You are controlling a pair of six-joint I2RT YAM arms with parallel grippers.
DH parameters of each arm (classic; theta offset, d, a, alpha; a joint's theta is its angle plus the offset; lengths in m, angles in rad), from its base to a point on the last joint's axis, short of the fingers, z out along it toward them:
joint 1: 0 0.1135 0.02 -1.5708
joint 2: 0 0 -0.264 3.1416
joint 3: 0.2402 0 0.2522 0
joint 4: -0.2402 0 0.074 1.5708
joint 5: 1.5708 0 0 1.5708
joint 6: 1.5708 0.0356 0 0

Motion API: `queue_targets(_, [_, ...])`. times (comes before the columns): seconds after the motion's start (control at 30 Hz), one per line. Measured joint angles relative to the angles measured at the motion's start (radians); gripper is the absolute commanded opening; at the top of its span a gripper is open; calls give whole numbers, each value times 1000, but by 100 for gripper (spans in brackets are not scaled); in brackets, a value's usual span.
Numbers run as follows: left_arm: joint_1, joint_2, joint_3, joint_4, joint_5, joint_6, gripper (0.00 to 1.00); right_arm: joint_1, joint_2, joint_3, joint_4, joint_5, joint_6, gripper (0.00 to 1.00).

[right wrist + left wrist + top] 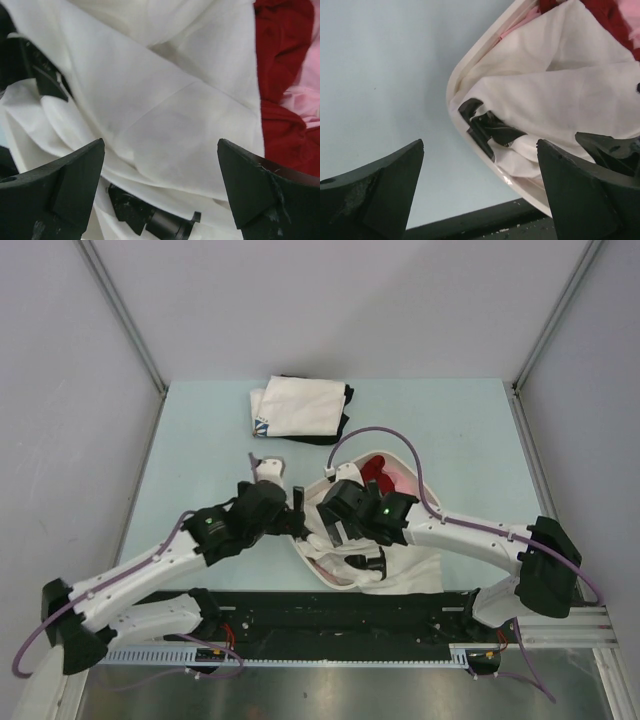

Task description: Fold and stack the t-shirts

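The pale blue table [200,440] is carrying everything, with the two arms reaching in from its near edge. A white oval basin [470,65] is sitting near the middle of the table, toward the near side, and it is holding a heap of unfolded shirts. A cream-white t-shirt [165,125] is lying crumpled on top and filling most of the basin. A dark red t-shirt [280,55] is lying beside it toward the far end, and a pink t-shirt [305,90] is showing at the edge past the red one.

At the far side of the table, well apart from the basin, a folded cream-white shirt [300,408] is resting on a black shirt [345,410] whose edge is peeking out along the right. A small blue mark [262,424] is showing at the near left corner of the folded shirt; no writing can be read on it.

The left claw [480,190] is hanging over the near left rim of the basin, spread wide and gripping nothing. The right claw [160,190] is hanging over the cream-white cloth in the basin, likewise spread wide with nothing between its fingers.
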Motion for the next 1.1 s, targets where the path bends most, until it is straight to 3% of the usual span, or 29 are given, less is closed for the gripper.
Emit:
queue_targets(0.13, [0, -143, -11, -76, -41, -60, 100, 35, 0, -2, -1, -16, 1, 100])
queue_targets(0.4, [0, -177, -39, -163, -74, -128, 100, 55, 87, -44, 65, -49, -3, 99])
queue_targets(0.47, [0, -188, -52, -166, -74, -135, 100, 39, 117, -71, 98, -70, -5, 78])
queue_targets(0.5, [0, -192, -55, -169, -73, -135, 100, 26, 131, -84, 116, -83, -11, 62])
queue_targets(0.53, [0, -197, -56, -169, -73, -136, 100, 14, 140, -92, 129, -92, -18, 23])
queue_targets(0.57, [0, -202, -56, -169, -73, -137, 100, 4, 146, -96, 138, -96, -22, 0])
queue_targets(0.83, [0, -226, -63, -167, -68, -134, 100, -2, 90, -99, 141, -66, -14, 0])
queue_targets(0.97, [0, -194, -64, -128, -37, -123, 100, 13, -77, -66, 35, 2, -5, 0])
queue_targets(1.1, [-1, -96, -64, -76, 11, -101, 100, -14, -267, 114, -105, 125, -7, 0])
